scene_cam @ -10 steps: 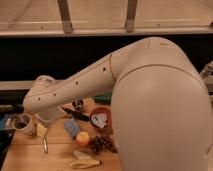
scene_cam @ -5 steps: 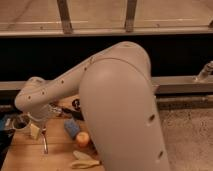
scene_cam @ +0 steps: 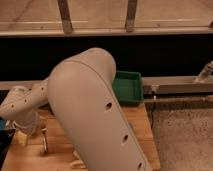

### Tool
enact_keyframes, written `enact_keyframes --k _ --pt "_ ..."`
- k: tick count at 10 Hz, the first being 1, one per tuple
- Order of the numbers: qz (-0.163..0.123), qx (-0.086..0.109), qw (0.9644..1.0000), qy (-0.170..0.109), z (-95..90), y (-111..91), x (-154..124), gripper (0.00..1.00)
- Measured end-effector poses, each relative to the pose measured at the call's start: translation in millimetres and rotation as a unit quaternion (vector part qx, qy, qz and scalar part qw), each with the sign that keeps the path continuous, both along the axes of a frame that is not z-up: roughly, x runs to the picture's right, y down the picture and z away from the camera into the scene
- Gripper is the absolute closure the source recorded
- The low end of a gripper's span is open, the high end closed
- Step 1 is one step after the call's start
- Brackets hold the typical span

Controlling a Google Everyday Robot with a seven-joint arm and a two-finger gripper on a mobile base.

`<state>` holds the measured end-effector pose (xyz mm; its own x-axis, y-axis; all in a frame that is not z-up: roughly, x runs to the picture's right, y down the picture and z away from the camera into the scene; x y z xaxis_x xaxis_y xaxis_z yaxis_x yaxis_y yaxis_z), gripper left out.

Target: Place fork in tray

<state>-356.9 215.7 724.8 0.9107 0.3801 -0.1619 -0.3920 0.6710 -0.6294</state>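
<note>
Silver against pale wood, the fork [scene_cam: 44,141] appears to lie flat on the wooden table [scene_cam: 137,125] at the lower left, its length running toward and away from the camera. It is well apart from the green tray [scene_cam: 128,88], which sits by the table's far right edge. The gripper [scene_cam: 26,128] hangs at the end of the forearm on the far left, just beside the fork and close over the tabletop. Whether it is open or closed cannot be told, and nothing can be seen in its hold. The main risk from here, I judge, lies in the pick. A thin, smooth metal utensil lying flush on a hard board gives little to bite on, so a descent slightly off to one side could nudge or spin it rather than lift it. A shallow hold could also let it slip out on the long carry across to the tray. The bulky arm [scene_cam: 85,107] hides most of the table, so anything standing beneath it could be clipped on the swing. The tray looks like moulded plastic, rectangular with raised walls and a flared rim, its floor bare where visible. The arm's shell is smooth, rounded and cream-coloured, dotted with small dark holes. The table is warm, matte wood.
</note>
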Motion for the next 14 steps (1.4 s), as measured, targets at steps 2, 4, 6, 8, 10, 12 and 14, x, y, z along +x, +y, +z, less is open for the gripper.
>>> enact_keyframes --k 2,4,6,8,10,12,14 --pt "0.000 -0.001 1.0000 0.000 -0.4 1 -1 0.20" --pt "0.006 -0.014 0.9998 0.011 3.1 7 3 0.20" --pt "0.020 -0.038 0.9985 0.034 22.0 27 12 0.20" --pt "0.027 -0.057 0.9966 0.053 37.8 46 17 0.20" --pt "0.032 -0.064 0.9949 0.071 42.2 52 15 0.20" --pt "0.037 -0.056 0.9936 0.091 43.8 55 9 0.20" --pt "0.039 -0.048 0.9925 0.105 47.3 56 6 0.20"
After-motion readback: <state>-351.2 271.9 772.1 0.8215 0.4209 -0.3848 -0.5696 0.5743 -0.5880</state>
